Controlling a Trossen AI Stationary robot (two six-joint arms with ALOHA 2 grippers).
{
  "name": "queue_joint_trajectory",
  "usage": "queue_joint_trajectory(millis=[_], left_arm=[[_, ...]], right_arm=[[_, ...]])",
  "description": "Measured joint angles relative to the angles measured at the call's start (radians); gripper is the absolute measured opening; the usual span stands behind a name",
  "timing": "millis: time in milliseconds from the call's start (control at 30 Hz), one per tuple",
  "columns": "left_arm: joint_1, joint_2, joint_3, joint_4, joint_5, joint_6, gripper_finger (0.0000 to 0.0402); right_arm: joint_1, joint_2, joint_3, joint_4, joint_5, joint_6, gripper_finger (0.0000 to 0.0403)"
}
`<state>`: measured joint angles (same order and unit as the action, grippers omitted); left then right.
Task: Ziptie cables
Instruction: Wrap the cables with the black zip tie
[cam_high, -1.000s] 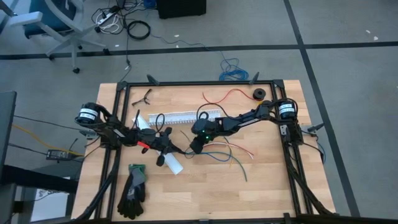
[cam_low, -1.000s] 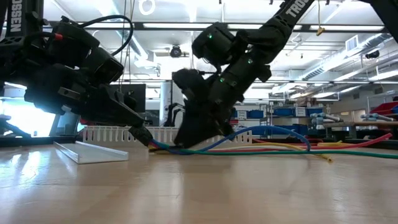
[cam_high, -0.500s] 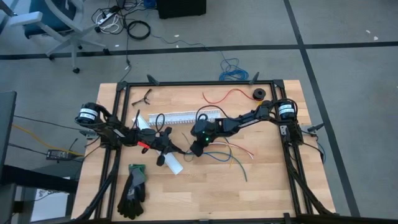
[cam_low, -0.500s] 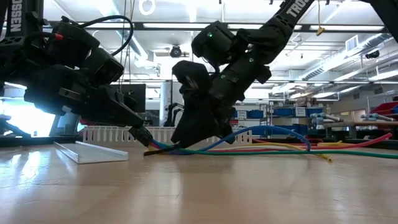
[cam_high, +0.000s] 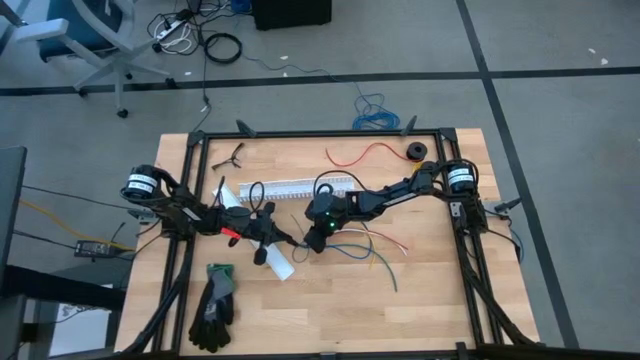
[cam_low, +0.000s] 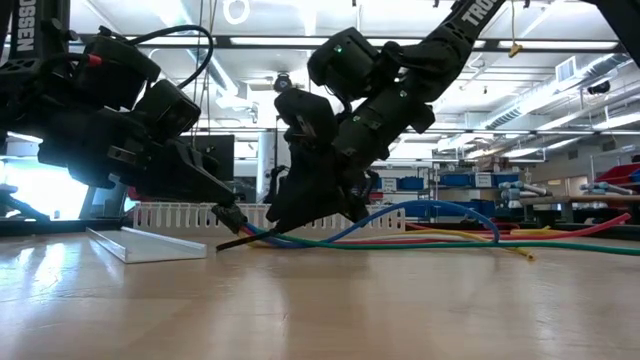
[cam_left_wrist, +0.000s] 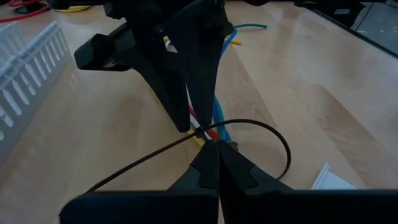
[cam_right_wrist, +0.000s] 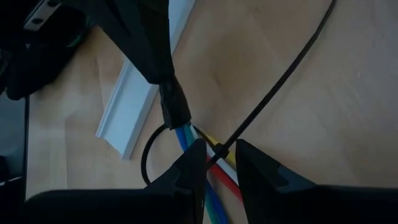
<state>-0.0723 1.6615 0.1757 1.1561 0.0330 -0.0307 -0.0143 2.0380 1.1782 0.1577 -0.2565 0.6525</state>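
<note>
Low view first: the bare wooden table (cam_low: 320, 310) filled the bottom of the frame. Just past it, the cables (cam_low: 420, 240) lay flat on the table, running from the middle out to the right edge. They were blue, green, yellow and red. A thin black zip tie (cam_low: 232, 243) poked out at their left end.

The left arm (cam_low: 120, 130) came down from the upper left. Its jaws were squeezed tight at the end of the cables, near the middle of the frame. The right arm (cam_low: 350, 120) came down from the top middle, right beside it. Its jaws were nearly closed, with only a thin gap, and they stood around the zip tie. In the right wrist view, the zip tie made a loop around the cables just beside the left arm's dark fingertips (cam_right_wrist: 174, 102).

At the left of the low view lay a flat white strip (cam_low: 140, 245). Behind it stood a white slotted channel (cam_low: 180, 215). Far behind was a bright room with shelves.

In the high view, the two arms met at the middle of the table. A dark glove (cam_high: 214, 305) lay at the lower left. A thin red wire (cam_high: 370, 152) and a small black roll (cam_high: 414, 151) lay near the top edge. A blue coiled cable (cam_high: 372, 112) lay on the floor above the table.
</note>
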Motion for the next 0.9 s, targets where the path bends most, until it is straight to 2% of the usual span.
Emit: queue_joint_trajectory(millis=[667,900], left_arm=[[0.0,0.0,0.0,0.001,-0.005,0.0,0.0016],[0.0,0.0,0.0,0.002,-0.005,0.0,0.0017]], right_arm=[[0.0,0.0,0.0,0.005,0.003,-0.134,0.0075],[0.0,0.0,0.0,0.006,0.003,-0.133,0.0075]])
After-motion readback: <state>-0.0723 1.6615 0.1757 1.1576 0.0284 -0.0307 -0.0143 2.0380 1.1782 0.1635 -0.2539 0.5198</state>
